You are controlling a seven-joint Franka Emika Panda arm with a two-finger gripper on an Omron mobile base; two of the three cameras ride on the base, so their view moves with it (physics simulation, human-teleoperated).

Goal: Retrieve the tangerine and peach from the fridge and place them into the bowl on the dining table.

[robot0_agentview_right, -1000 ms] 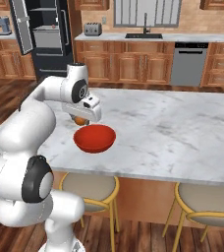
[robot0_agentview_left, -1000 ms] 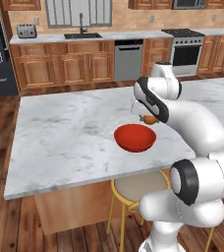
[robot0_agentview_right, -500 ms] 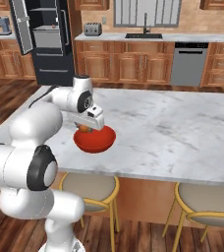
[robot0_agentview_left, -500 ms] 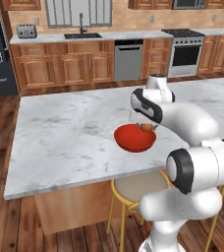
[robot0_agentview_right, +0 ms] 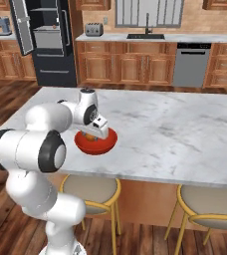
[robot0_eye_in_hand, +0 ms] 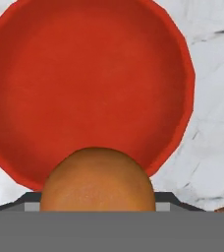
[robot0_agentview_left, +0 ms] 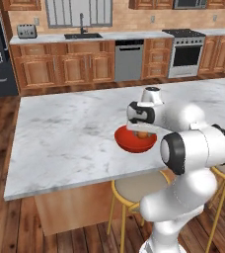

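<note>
Both base views look forward and down over the arm at the tabletop point(robot0_agentview_left: 70, 128) from behind, one from each side, and share the bowl point(robot0_agentview_left: 134, 141) point(robot0_agentview_right: 96, 143). The hand view looks straight down into the bowl point(robot0_eye_in_hand: 84, 88) from very near.

The arm point(robot0_agentview_left: 193, 148) is built of glossy white, rounded shells, fat and tube-like, joined one into the next. At the joints sit white round caps ringed by a thick black band; one large cap point(robot0_agentview_left: 171, 154) faces the left base camera, another point(robot0_agentview_right: 51, 151) the right base camera. The wrist narrows to a small grey-topped cylinder. The hand point(robot0_agentview_left: 143, 129) is a white block with a dark face. No cables or screws can be made out.
</note>
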